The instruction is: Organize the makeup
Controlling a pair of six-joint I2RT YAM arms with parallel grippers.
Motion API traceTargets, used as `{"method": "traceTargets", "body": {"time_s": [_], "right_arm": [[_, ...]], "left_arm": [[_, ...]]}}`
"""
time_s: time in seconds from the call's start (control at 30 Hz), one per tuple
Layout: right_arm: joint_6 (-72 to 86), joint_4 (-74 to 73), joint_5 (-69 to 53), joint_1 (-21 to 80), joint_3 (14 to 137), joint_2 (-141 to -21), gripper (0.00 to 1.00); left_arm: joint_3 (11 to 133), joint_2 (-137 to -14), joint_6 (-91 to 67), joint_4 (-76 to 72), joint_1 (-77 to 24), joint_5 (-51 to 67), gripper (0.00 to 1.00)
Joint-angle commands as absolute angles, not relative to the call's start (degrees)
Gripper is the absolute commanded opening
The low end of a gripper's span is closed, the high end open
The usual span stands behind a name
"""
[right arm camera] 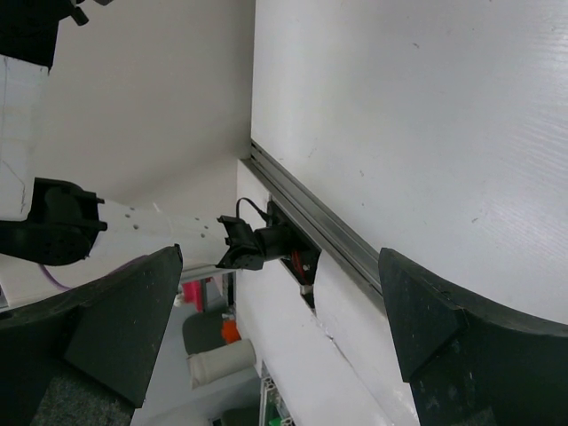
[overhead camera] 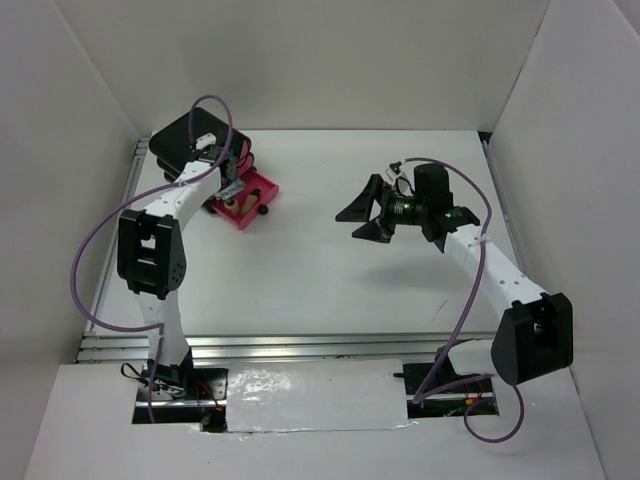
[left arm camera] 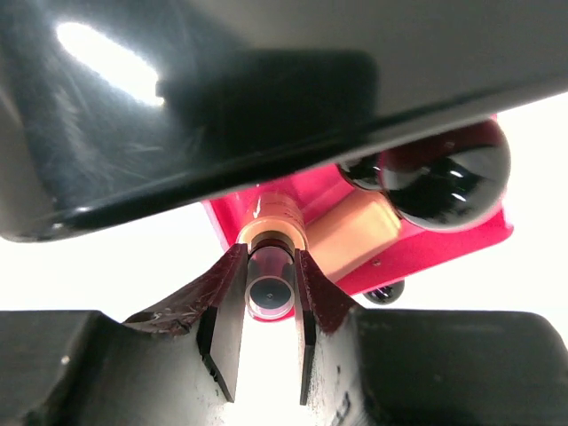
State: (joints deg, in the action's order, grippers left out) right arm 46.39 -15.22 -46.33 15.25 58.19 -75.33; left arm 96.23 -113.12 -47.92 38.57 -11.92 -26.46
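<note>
Pinching the dark cap of a bottle (left arm camera: pixel 277 211) that lies in the pink drawer (left arm camera: pixel 448 247), the left gripper (left arm camera: pixel 269 266) has narrow jaws. Beside it in the drawer lies a second bottle (left arm camera: pixel 351 235). No packets show, so sorting looks well along but unfinished. Right of the drawer, the right gripper (overhead camera: pixel 360 222) hangs wide and empty over the white table (overhead camera: pixel 300 290), with white walls beyond.

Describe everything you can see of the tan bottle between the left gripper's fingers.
The tan bottle is a small cylinder with a matte peach-tan body, a paler collar and a glossy dark cap that points toward the wrist camera. It lies on its side in the pink drawer, under the overhang of the black box, right beside a second tan bottle. The left gripper clamps the cap from both sides.
</note>
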Motion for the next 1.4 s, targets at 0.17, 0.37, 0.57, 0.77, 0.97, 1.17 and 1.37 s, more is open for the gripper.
{"method": "traceTargets", "body": {"time_s": [0.17,0.37,0.57,0.77,0.97,1.17,1.37], "right_arm": [[45.53,-13.27,-47.11,15.82,60.38,-75.15,1.00],[45.53,-13.01,-47.55,15.91,59.94,-75.06,1.00],[45.35,-13.10,-47.64,15.91,59.68,-74.97,1.00],[45.26,-13.36,-47.64,15.73,59.85,-74.88,1.00],[45.00,-13.80,-47.63,15.91,59.50,-74.71,1.00],[45.26,-13.71,-48.16,15.91,60.47,-75.94,1.00],[45.53,-13.36,-48.60,16.43,60.91,-76.90,1.00]], "left_arm": [[95.53,-108.10,-39.48,29.27,-12.39,-22.84,0.00],[97.91,-110.83,-32.62,25.15,-12.57,-19.69,0.00],[91.16,-107.85,-31.64,10.42,-12.39,-14.69,0.00],[84.21,-107.32,-33.13,-0.51,-12.39,-13.44,0.00],[80.07,-106.35,-34.10,-5.62,-12.39,-15.64,0.00],[72.43,-102.14,-35.68,-8.79,-12.39,-18.19,0.00],[66.72,-99.76,-37.35,-8.61,-12.31,-21.44,0.00]]}}
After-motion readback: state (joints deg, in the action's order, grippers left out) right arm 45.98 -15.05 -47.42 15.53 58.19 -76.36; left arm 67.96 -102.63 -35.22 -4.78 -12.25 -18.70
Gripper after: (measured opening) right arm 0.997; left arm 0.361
